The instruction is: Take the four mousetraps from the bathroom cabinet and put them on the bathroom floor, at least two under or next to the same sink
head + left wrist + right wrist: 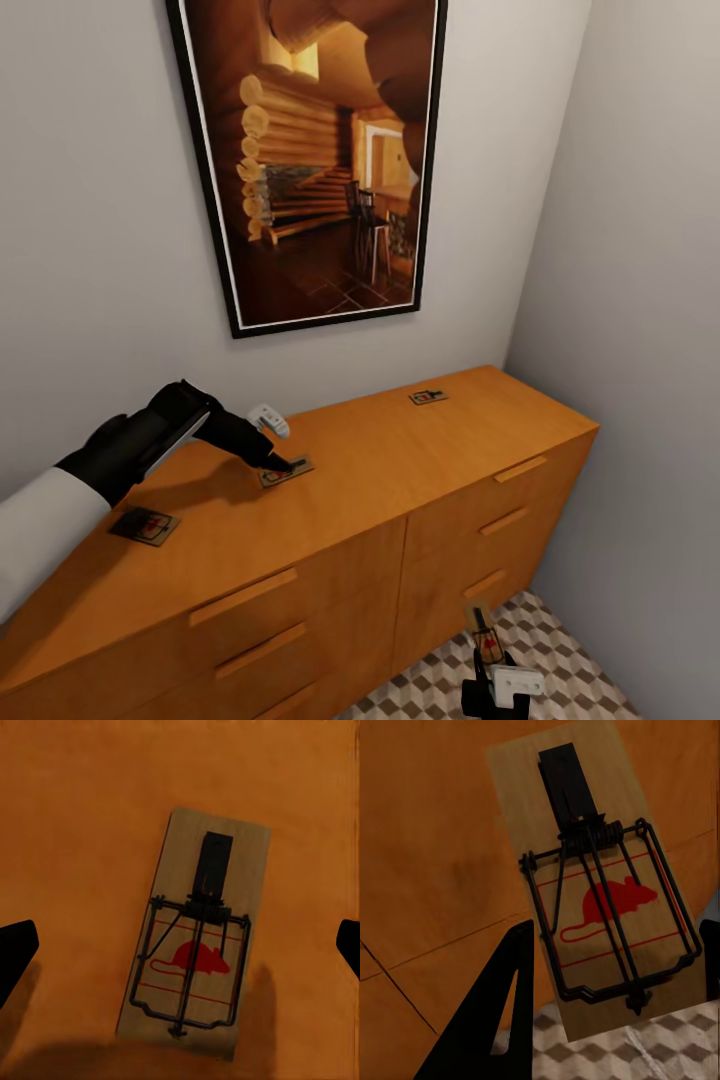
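Head view shows three mousetraps on the cabinet top; your left gripper hovers jaws apart over the middle one, your right gripper clamps the fourth above the bathroom floor beside the cabinet.

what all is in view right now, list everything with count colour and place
flat tan wooden mousetraps with dark wire and a red mouse print: four; three on the chest top, near left, middle under the left hand, far right; one held low by the right hand
wide orange-brown wooden cabinet: one, bar-handled drawers, against the wall
black-framed picture of a log cabin interior: one, on the wall above the chest
cube-pattern brown, beige and white tiled floor: bottom right
pale grey walls: behind and to the right
left hand: black, open over the middle trap
right hand: black, shut on a trap
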Available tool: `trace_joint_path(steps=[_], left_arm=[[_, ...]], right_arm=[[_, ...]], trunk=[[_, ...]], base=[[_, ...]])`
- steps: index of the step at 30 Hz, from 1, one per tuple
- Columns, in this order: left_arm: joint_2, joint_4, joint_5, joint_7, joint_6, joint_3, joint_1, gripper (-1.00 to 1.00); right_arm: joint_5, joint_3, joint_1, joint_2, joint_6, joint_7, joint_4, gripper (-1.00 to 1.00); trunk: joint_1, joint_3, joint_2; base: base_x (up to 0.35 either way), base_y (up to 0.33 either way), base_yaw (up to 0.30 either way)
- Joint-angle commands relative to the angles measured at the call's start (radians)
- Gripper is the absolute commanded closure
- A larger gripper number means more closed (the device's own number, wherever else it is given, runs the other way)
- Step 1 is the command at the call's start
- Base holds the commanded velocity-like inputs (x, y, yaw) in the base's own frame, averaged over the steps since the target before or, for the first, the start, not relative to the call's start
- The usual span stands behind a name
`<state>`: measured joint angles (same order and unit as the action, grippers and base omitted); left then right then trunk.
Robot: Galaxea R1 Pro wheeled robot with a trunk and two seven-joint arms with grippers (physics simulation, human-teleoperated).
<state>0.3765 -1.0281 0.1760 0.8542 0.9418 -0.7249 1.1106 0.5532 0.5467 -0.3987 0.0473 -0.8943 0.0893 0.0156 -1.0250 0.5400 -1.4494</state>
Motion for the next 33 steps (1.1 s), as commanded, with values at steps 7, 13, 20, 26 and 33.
trace_joint_path(steps=[7, 13, 20, 26, 33], left_arm=[[0.002, 0.0, 0.009, -0.003, 0.007, -0.026, 0.002, -1.0], [0.003, 0.0, 0.01, -0.003, 0.008, -0.028, 0.002, -1.0], [0.004, 0.0, 0.01, -0.003, 0.007, -0.028, 0.002, -1.0], [0.004, 0.001, 0.01, -0.003, 0.007, -0.028, 0.001, -1.0], [0.004, 0.002, 0.01, -0.003, 0.008, -0.028, 0.001, -1.0]], right_arm=[[0.002, 0.009, 0.0, 0.0, -0.002, 0.007, 0.0, 1.0], [0.002, 0.009, -0.001, 0.0, -0.002, 0.007, 0.0, 1.0], [0.002, 0.009, -0.001, 0.0, -0.002, 0.007, 0.0, 1.0], [0.002, 0.009, -0.001, 0.0, -0.001, 0.007, 0.0, 1.0], [0.002, 0.009, -0.001, 0.0, 0.001, 0.007, 0.0, 1.0]], trunk=[[0.0, 0.001, -0.001], [0.0, 0.001, -0.001], [0.0, 0.001, -0.001], [0.0, 0.001, -0.001], [0.0, 0.001, -0.001]], base=[[0.0, -0.066, 0.0], [0.0, -0.004, 0.0], [-0.094, 0.0, 0.0], [-0.019, 0.0, 0.0], [-0.001, 0.0, 0.0]])
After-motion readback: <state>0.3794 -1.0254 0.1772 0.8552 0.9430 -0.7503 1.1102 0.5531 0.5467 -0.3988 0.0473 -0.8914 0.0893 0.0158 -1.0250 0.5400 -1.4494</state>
